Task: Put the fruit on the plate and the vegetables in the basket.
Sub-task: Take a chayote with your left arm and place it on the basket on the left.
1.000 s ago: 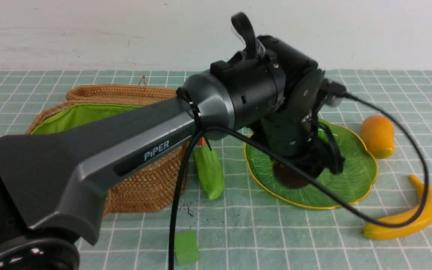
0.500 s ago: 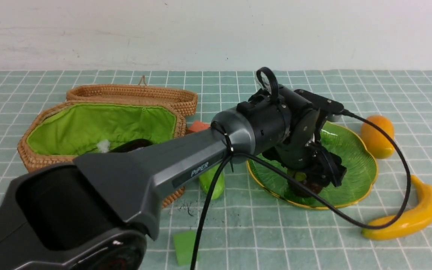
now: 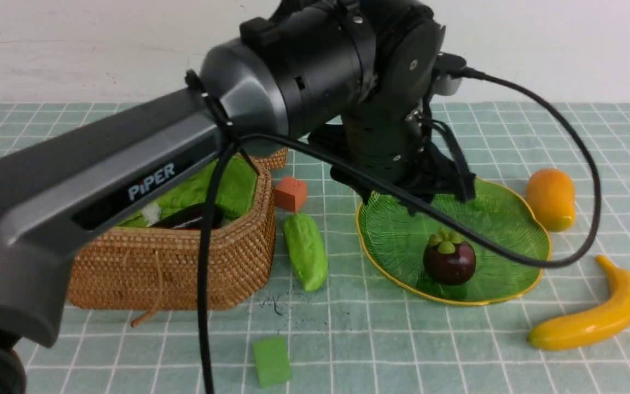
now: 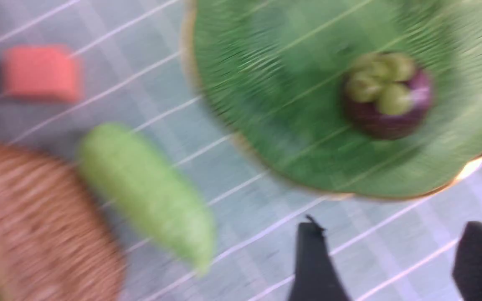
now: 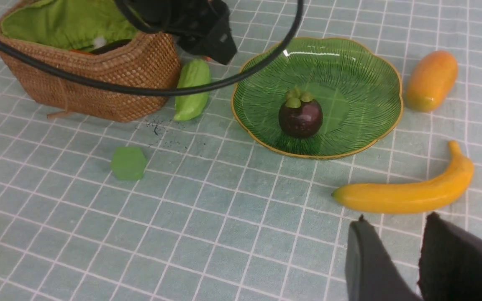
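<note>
The mangosteen (image 3: pixel 449 262) sat upright, green cap up, on the plate (image 3: pixel 512 230), toward its near side, the only fruit on the dish. The left gripper (image 4: pixel 391 234) hung above the plate's near left edge with its jaws released, wide apart and holding nothing; its wrist view was blurred. The banana (image 3: pixel 594 320) lay on the checked cloth (image 3: pixel 380 339) just beside the plate's near right rim, and the mango (image 3: pixel 551 198) rested on the cloth at the plate's far right, close to the rim but apart from it. The basket (image 3: pixel 184 268) stood to the left with its lid open, a dark eggplant (image 3: pixel 184 218) lying inside on the green lining; a sliver of orange showed beside it, too hidden to name. The gourd (image 3: pixel 305 250) lay on the cloth between basket and plate, right beside the basket's wall. An orange cube (image 3: pixel 291 193) sat behind the gourd, and a green cube (image 3: pixel 271 361) lay nearer the camera. The right gripper (image 5: pixel 396 221) hovered over bare cloth near the banana, its jaws parted only narrowly and empty
</note>
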You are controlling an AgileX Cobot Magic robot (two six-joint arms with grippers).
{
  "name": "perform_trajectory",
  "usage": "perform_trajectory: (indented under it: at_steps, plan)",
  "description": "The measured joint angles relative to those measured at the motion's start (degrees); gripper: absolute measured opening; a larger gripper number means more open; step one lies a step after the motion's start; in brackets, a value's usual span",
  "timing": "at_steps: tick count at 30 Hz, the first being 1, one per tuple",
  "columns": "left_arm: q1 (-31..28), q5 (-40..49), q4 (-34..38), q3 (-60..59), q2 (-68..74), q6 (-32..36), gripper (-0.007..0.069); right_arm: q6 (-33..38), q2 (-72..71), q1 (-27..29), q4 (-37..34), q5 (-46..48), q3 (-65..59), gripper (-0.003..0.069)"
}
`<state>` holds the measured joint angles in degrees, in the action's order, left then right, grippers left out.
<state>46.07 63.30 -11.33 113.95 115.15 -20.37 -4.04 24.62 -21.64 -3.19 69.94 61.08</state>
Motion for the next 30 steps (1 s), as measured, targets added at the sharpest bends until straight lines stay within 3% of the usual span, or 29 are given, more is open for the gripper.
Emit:
perform_trajectory:
  at_steps: [3, 13, 30]
  plan:
    - [0.0, 0.4, -3.9, -5.0, 0.0, -1.7, 0.0394, 0.5, 0.0, 0.0, 0.0, 0.0, 0.0, 0.0202]
    - [0.0, -3.2, -19.9, -8.1, 9.2, -15.7, 0.0555, 0.9, 0.0, 0.0, -0.8, 0.3, 0.0, 0.0202]
    - [-3.5, -4.7, -20.1, -8.0, 15.4, -19.5, 0.0562, 2.0, 0.0, 0.0, -0.8, 1.6, 0.0, 0.0202]
